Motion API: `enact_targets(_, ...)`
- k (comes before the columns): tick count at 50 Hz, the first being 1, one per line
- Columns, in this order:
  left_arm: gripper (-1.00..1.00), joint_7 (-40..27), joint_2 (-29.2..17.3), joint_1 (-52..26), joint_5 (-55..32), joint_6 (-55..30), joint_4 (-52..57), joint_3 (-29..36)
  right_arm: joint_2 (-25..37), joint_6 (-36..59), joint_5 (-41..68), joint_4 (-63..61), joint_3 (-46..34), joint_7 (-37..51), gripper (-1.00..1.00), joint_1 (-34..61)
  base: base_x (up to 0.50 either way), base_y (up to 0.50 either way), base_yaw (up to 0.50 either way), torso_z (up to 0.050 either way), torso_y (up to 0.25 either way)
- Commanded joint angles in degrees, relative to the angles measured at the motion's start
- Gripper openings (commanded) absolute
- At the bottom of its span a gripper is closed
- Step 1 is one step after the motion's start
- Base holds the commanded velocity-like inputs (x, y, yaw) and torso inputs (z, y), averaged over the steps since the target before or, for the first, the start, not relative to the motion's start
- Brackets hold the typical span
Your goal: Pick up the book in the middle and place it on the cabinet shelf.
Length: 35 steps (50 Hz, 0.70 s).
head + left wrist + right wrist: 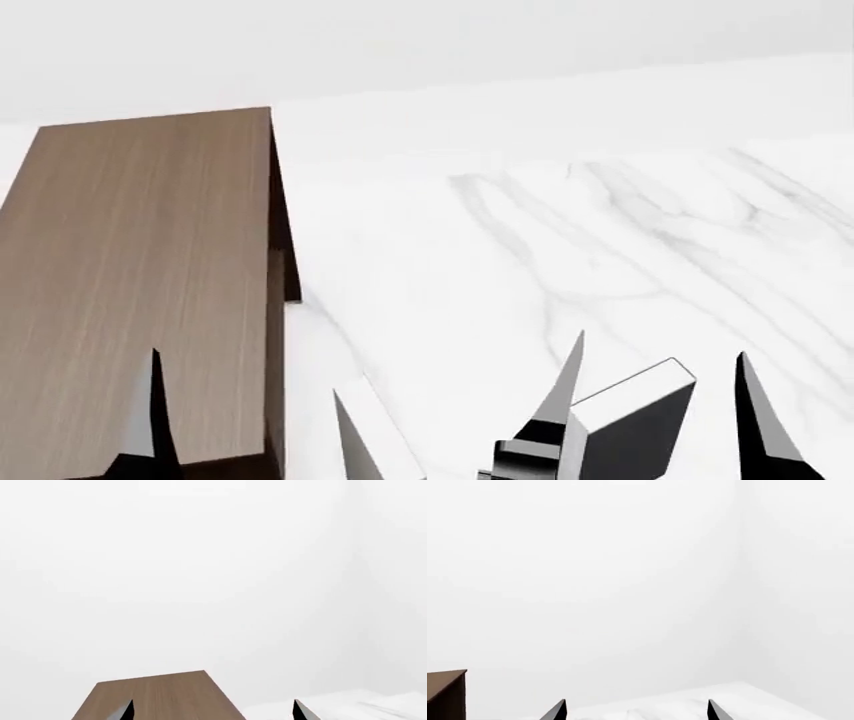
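The book [638, 425] is seen low in the head view, tilted, between the spread fingers of the right gripper [657, 400]; whether it is truly clamped cannot be told. Placement is judged not yet done. The cabinet shelf [134, 270] stands apart leftward across marble floor [601, 230]. Left gripper [254, 420] is held wide, empty, over the cabinet's edge.

Here is a bare simulated room: plain white walls [200, 570] meeting at a corner. A white marble-veined counter [601, 230] spreads wide, and a dark wood-grain cabinet [134, 280] stands on it — nothing marks kitchen, office or lab.
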Motion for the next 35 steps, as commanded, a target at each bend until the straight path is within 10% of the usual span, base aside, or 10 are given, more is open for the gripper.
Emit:
enact_targets(1,1.00,-0.11,-0.55,0.18,-0.71,1.17,-0.43,0.31,0.32,0.49,-0.09,0.15,-0.36,0.70,1.00,0.13,0.00,0.00,0.00,0.050,0.000)
enact_targets(35,1.00,-0.76,-2.64,-0.16,0.82,0.29,0.61,3.50,1.39,0.01,1.12,0.97,-1.10,1.99,1.00,0.23,0.00,0.00,0.00,0.048,-0.048)
